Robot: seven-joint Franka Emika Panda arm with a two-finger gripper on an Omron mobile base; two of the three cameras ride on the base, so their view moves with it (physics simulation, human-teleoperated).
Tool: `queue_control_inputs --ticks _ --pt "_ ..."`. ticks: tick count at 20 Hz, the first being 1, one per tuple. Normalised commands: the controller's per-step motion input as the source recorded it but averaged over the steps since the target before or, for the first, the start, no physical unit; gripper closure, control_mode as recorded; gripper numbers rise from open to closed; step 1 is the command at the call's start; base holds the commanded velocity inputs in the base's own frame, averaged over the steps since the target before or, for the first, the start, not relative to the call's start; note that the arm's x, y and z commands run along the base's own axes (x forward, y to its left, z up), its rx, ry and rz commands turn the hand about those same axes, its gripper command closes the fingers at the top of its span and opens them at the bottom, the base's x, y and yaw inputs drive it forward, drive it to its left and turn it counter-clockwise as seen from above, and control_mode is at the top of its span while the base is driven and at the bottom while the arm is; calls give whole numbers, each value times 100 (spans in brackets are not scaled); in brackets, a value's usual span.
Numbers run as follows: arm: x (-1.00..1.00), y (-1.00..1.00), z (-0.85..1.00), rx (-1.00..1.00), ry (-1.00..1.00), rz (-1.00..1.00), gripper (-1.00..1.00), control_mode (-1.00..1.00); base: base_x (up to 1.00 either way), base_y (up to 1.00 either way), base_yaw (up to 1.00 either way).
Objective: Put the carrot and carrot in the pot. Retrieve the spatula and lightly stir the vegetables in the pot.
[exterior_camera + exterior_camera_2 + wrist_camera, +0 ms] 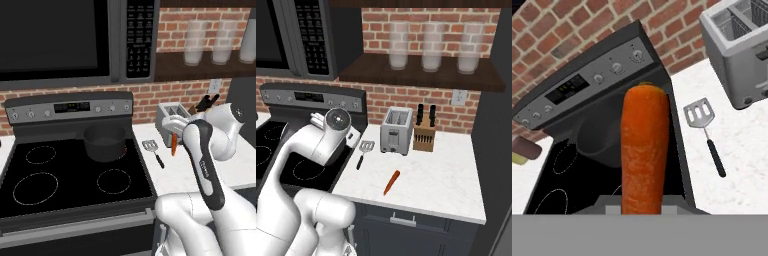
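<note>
Progress: my end effector (643,212) holds one orange tapered carrot (644,150) above the counter (446,175), right of the empty dark grey round pot (104,142). Second carrot (391,182) and silvery slotted spatula (364,152) lie on the counter; stirring remains.

The arm (215,165) consists of glossy white, rounded link housings joined by dark grey joint sections. One long dark grey band runs along a forearm link and carries small pale lettering, too small to read. In the right base view, a joint end cap (338,119) presents as a grey disc ringed in white. Lower links are bulbous and plain white.
</note>
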Motion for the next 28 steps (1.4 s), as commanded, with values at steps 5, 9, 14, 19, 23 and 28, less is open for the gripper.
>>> queue_control_inputs --ticks 5,9,14,19,23,28 --pt "40 56 8 0 5 0 100 -100 0 0 0" --pt "49 67 0 -2 2 0 100 -100 0 0 0" --pt "52 57 2 -6 5 -2 100 -100 0 0 0" --pt "46 41 0 -11 9 -6 100 -100 0 0 0" --pt "37 32 0 -8 1 -5 100 -100 0 0 0" --pt "31 35 -11 -7 0 -7 100 -100 0 0 0"
